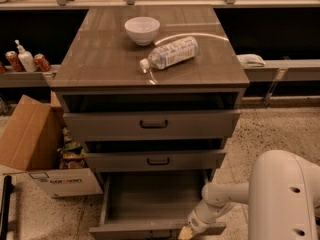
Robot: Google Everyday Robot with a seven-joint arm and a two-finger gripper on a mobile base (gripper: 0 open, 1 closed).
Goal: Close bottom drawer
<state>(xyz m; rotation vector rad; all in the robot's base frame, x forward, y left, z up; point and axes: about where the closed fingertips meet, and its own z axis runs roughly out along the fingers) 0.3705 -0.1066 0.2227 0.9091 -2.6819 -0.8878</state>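
The slim grey-brown wood-grain bottom drawer [135,230] stands pulled far out at the cabinet's foot, with the white arm's gripper [186,232] at its front panel's right end; whether it is open or closed cannot be told.

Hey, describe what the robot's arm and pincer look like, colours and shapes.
The arm is glossy white: a bulky rounded shell with a few small dark holes, narrowing into slimmer rounded white segments. The pincer, low in the picture by the front panel of the bottom drawer, looks tan or yellowish at its tip. No cables or markings show.
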